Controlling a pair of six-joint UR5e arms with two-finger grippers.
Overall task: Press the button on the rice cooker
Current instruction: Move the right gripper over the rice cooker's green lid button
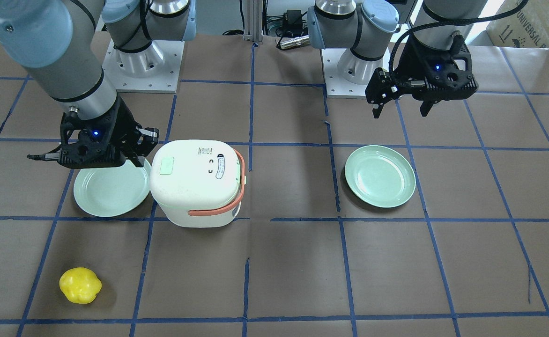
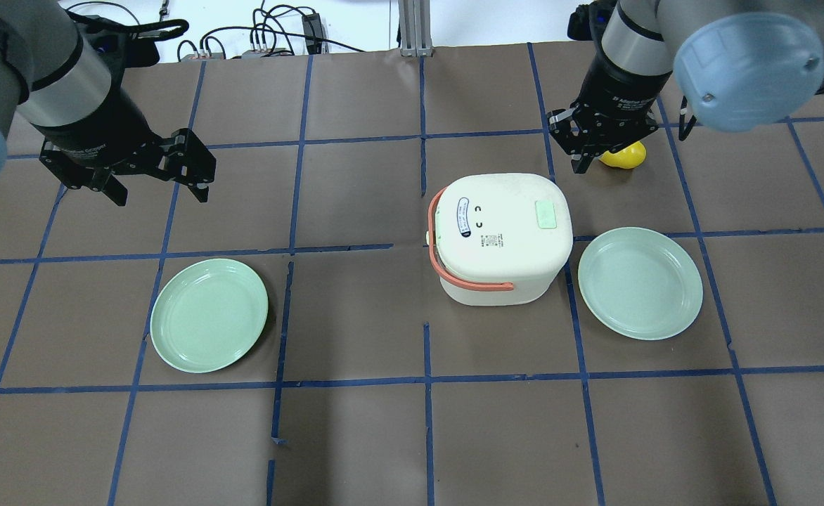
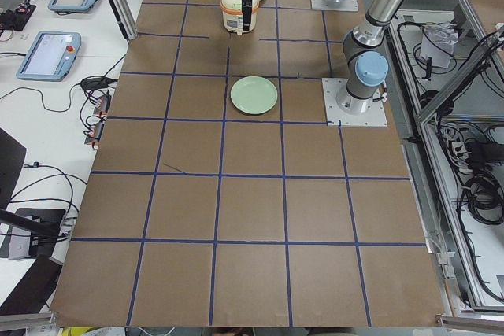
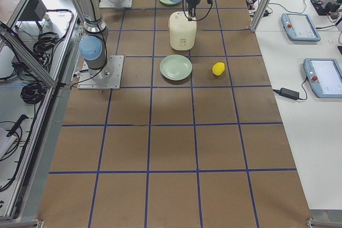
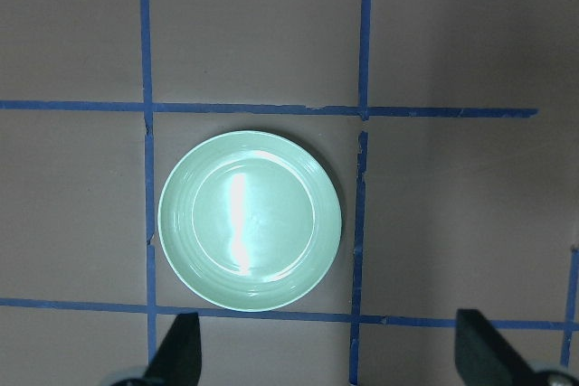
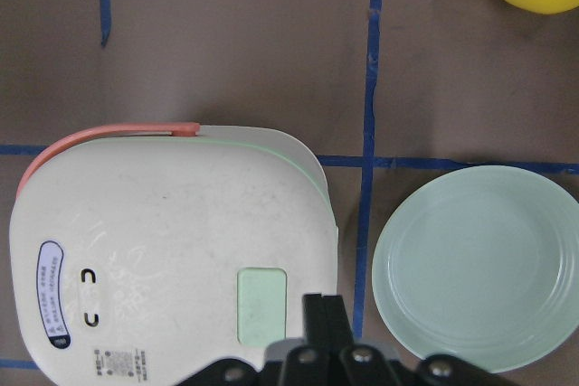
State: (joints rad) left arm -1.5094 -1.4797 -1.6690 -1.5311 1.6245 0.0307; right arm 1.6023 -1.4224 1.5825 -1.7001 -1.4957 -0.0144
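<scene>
Button (image 6: 261, 305) just left of right gripper (image 6: 323, 312), fingers together, seen in front, top and wrist views. Left gripper (image 5: 332, 354) fingers apart, plate (image 5: 250, 220) ahead.

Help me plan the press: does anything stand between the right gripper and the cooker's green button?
Nothing visible does. The right gripper, jaws shut, hangs just beside the green button on top of the rice cooker; the lid between them is bare.
</scene>
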